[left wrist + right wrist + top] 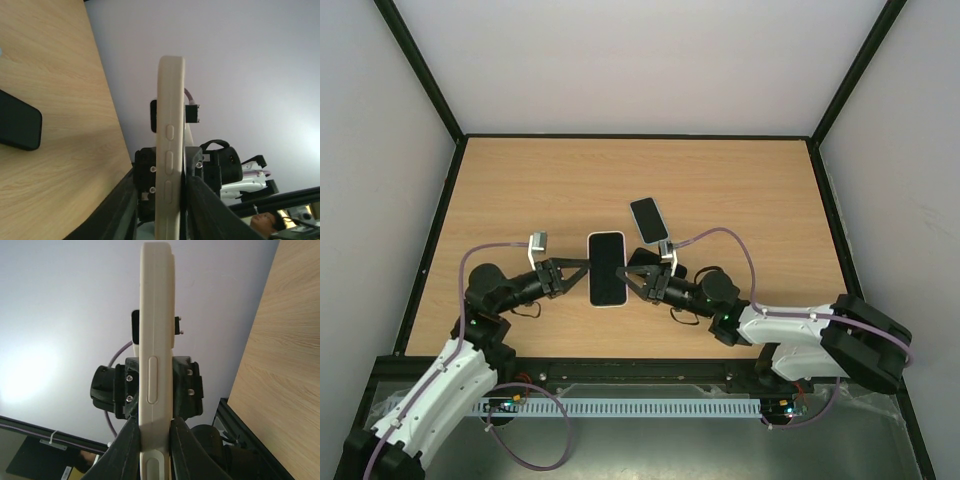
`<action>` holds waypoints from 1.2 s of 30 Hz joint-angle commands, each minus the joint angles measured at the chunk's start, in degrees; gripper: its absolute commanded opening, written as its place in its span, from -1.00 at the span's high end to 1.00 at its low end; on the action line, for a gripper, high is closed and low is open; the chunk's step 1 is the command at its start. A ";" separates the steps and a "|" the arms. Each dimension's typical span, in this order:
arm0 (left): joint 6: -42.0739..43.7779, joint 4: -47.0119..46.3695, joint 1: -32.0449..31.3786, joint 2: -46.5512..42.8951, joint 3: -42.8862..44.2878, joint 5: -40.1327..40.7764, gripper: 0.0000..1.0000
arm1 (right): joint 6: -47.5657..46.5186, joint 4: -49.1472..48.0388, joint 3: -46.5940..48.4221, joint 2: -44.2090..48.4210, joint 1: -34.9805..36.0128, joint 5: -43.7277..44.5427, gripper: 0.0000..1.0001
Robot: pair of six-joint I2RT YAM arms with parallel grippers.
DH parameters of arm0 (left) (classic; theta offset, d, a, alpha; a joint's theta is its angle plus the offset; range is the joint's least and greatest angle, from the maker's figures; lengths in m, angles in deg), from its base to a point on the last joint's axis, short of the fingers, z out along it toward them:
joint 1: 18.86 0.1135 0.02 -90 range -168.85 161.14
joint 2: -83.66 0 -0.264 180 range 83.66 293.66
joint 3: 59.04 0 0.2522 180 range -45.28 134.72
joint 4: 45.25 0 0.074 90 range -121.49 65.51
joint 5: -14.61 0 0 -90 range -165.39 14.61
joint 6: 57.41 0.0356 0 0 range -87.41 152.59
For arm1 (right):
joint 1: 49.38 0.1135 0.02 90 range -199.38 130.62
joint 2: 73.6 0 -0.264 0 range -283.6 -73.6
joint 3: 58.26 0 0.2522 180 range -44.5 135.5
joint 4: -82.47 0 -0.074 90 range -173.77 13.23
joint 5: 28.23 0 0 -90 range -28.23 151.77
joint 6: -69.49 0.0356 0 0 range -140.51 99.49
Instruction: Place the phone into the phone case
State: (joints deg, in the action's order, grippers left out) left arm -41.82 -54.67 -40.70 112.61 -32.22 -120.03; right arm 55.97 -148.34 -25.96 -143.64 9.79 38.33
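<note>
Case over the tabletop, right fingers clamped on its edge, left fingers parted around it, phone just beside

The case pinched in the right claw is smooth, matt cream plastic, perhaps rubbery. The screen in it is glossy black glass. Below the claw, the table shows smooth wood grain.

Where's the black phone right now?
In the top view, the phone lies on the table just right of centre, beyond the right gripper and the cream case.
</note>
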 commanded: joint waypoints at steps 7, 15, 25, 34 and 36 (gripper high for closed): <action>4.96 3.60 -0.13 1.89 1.76 -1.81 0.91 | -0.20 -4.95 2.52 -1.17 0.23 2.36 0.73; 7.26 9.71 -0.13 0.67 3.65 -1.20 0.46 | 0.48 -4.82 2.42 -1.34 0.23 5.76 0.73; 0.02 3.53 -1.65 -4.19 -3.64 -0.62 -0.18 | 2.77 -6.50 2.34 -2.01 0.19 11.04 0.74; -0.21 1.17 -4.05 -2.32 -4.42 0.70 -0.28 | 6.63 -12.25 1.69 -6.91 0.15 11.74 0.74; -0.37 0.28 -4.46 -1.17 -4.69 0.73 -0.11 | 7.43 -13.60 1.53 -8.22 0.15 11.63 0.74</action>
State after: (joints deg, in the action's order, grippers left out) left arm -41.74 -51.24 -44.48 109.88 -36.13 -119.53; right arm 61.02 -152.04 -25.70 -150.42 9.88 48.69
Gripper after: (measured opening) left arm 0.617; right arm 0.132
